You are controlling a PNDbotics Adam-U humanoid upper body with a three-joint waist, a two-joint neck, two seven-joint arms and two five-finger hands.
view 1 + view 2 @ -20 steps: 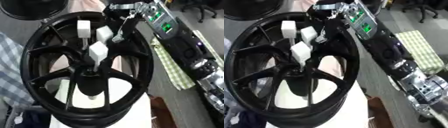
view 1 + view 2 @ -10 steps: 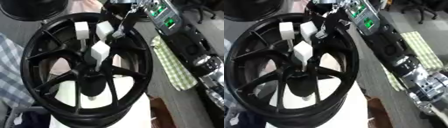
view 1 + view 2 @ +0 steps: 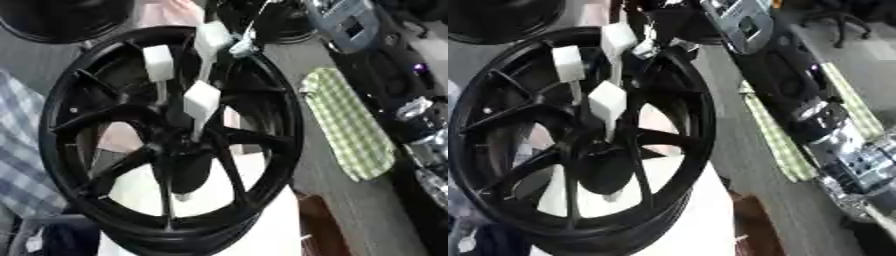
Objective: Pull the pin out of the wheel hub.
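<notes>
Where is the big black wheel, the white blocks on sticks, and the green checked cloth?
black wheel (image 3: pixel 289 125): left eye view, on its right rim.
white blocks (image 3: pixel 201 100): left eye view, on the lowest block's face, near the hub.
green checked cloth (image 3: pixel 350 130): left eye view, on its middle, right of the wheel.

Both views come from the robot's head and look steeply down from close range, so the black wheel (image 3: pixel 171 145) fills most of each picture. The scene lies askew, the wheel leaning to one side. The left eye view sits slightly to the left and shows more of the checked cloth (image 3: pixel 350 125) beside the wheel. The right eye view sits slightly to the right and takes in more of the right arm (image 3: pixel 824 115) along its right edge. Both share the wheel, the white blocks (image 3: pixel 201 100) on its spokes, and the cloth.
</notes>
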